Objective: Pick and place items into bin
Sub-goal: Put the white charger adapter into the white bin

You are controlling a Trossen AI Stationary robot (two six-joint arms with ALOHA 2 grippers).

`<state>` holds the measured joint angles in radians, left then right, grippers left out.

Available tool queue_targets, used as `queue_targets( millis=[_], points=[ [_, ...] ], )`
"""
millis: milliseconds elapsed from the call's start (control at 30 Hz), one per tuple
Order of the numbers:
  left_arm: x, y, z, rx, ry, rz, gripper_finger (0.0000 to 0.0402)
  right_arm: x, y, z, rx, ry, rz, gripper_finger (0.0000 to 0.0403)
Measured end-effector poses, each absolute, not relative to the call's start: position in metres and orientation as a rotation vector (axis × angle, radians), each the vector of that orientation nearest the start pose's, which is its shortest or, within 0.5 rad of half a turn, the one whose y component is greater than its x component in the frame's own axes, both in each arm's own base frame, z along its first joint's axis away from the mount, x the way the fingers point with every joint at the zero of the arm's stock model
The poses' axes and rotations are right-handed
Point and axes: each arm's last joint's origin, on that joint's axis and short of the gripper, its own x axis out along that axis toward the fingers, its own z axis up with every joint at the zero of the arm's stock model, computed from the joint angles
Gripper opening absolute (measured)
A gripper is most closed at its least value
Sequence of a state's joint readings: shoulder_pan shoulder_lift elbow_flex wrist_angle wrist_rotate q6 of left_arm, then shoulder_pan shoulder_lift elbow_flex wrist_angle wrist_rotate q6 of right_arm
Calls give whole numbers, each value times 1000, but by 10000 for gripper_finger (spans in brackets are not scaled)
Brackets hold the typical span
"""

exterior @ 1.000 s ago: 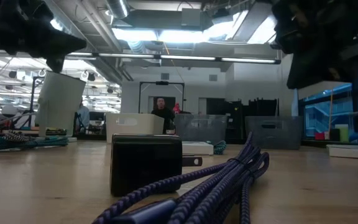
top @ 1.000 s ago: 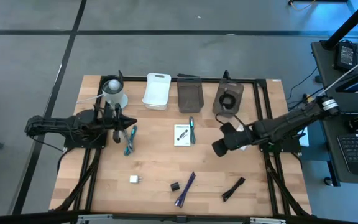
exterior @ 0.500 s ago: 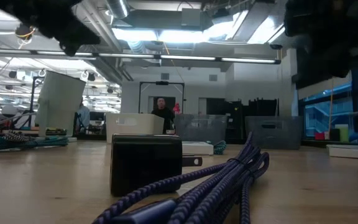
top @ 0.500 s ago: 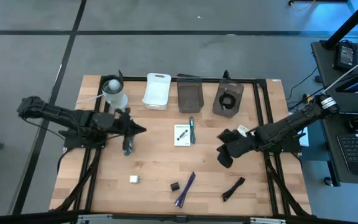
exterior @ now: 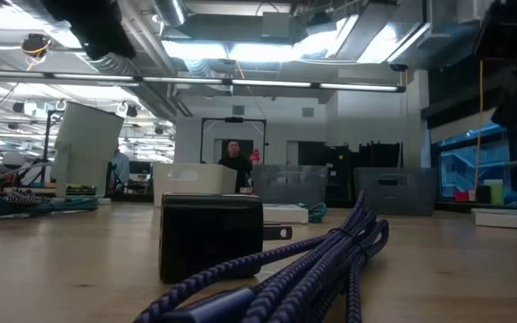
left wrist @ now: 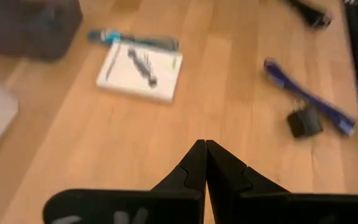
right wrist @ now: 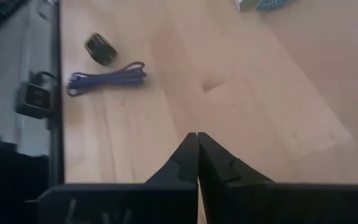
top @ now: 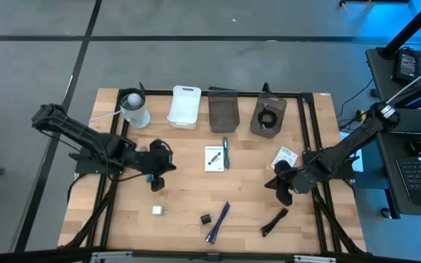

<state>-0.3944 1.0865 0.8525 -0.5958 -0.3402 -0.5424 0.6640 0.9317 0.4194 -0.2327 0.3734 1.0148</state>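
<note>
My left gripper (left wrist: 204,146) is shut and holds nothing; in the high view it (top: 164,164) hovers left of the white card (top: 213,158) and the teal cable (top: 226,152). My right gripper (right wrist: 196,135) is also shut and bare, hovering (top: 279,187) above the bundled black cable (top: 274,221). The purple cable (top: 218,221) and the black cube (top: 205,218) lie flat near the table's near edge; the white cube (top: 157,210) lies to their left. A second white card (top: 285,155) lies flat by the right rail.
Along the far edge stand a white cup (top: 134,108), a white bin (top: 184,106), a dark bin (top: 223,113) and a dark bin (top: 269,115) holding a black coiled cable. A teal cord (top: 153,177) lies under my left gripper. A person shows far behind the table.
My left gripper has moved from beside the white cup toward the table's right and near edge, out over the bare wood. My right gripper has swung toward the near edge and a little right, uncovering the white card by the right rail. Nothing on the table has moved.
</note>
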Motion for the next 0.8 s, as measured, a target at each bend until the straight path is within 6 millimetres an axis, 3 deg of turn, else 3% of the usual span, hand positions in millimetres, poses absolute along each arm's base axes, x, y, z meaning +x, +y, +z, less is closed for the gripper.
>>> queue_targets(
  millis=[167,367,800],
  points=[
    [214,-91,263,-233,903,195,2,134,92,172,667,669,-61,1],
    [229,-106,237,-328,1114,116,15,134,92,170,663,658,-37,5],
    [242,-119,198,-394,1306,149,129,134,92,170,631,660,-13,7]
  ],
)
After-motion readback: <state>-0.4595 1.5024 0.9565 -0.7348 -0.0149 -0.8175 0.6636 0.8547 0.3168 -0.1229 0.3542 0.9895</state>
